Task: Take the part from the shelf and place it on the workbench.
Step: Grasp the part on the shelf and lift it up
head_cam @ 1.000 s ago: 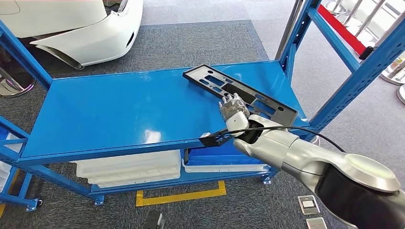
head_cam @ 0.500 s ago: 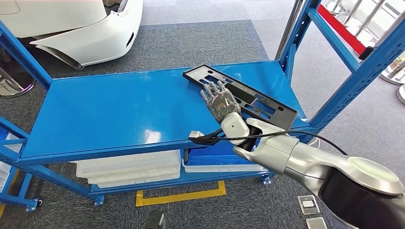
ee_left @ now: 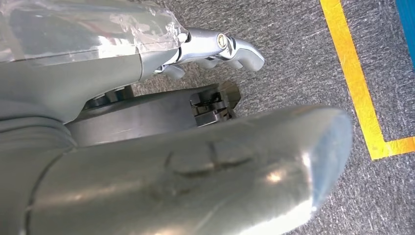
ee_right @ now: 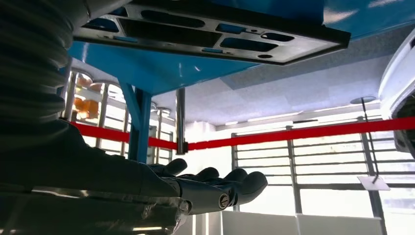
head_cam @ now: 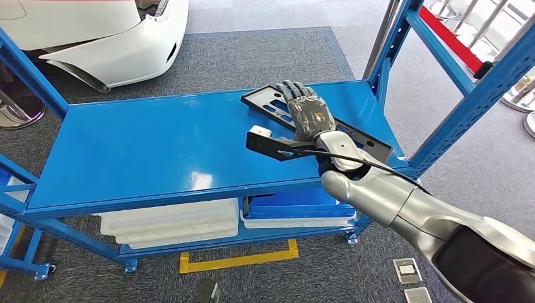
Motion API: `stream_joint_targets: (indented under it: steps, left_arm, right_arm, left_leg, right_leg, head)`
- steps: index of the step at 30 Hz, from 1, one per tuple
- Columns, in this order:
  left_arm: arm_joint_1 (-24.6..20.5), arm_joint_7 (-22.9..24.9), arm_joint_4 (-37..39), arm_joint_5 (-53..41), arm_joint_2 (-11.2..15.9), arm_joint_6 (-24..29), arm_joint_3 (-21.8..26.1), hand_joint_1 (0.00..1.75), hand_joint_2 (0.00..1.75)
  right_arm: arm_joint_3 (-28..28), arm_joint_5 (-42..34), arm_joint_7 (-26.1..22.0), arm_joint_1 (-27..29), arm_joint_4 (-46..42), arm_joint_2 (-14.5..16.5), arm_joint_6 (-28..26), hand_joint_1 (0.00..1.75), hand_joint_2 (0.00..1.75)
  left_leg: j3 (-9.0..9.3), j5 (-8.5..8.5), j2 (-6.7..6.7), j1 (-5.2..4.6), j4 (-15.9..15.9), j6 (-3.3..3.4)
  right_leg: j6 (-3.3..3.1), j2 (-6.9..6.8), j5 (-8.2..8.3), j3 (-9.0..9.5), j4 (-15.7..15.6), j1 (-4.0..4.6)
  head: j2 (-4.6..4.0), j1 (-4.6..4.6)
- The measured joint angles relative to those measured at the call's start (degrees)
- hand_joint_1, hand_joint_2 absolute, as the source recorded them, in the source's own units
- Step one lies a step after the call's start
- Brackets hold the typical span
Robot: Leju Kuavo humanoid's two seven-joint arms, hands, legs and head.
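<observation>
The right hand (head_cam: 308,115) is stretched flat over the far end of the black part (head_cam: 353,136), fingers (head_cam: 291,88) extended side by side and holding nothing. In the right wrist view a gap shows between the fingers and the part, so hand and part are apart. The part lies flat on the blue shelf (head_cam: 158,148), running from under the fingertips back beneath the palm and wrist. The left hand (ee_left: 215,46) hangs over grey carpet (ee_left: 303,49), fingers stretched open, holding nothing
</observation>
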Motion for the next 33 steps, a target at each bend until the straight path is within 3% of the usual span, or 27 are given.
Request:
stream_joint_targets:
  steps: [10,33]
  left_arm:
    - [0.03,-1.04,0.0,0.14,-0.02,-0.07,0.02,0.0,0.0]
    - [0.02,-1.45,0.0,0.84,-0.11,0.13,0.21,0.0,0.0]
  right_arm:
    - [-1.74,-2.46,5.26,1.34,4.76,-2.88,2.93,0.0,1.75]
    - [-2.68,-6.88,3.72,2.79,15.65,-3.51,7.43,0.0,1.75]
  left_leg:
    - [-0.05,-0.01,-0.01,0.01,0.0,0.0]
    - [-0.09,-0.01,-0.01,0.01,-0.02,0.0]
  right_leg:
    - [0.0,-0.02,-0.01,-0.02,0.0,0.01]
    - [0.0,-0.03,-0.01,-0.04,0.0,0.01]
  head:
    - [0.0,-0.01]
    - [-0.01,-0.02]
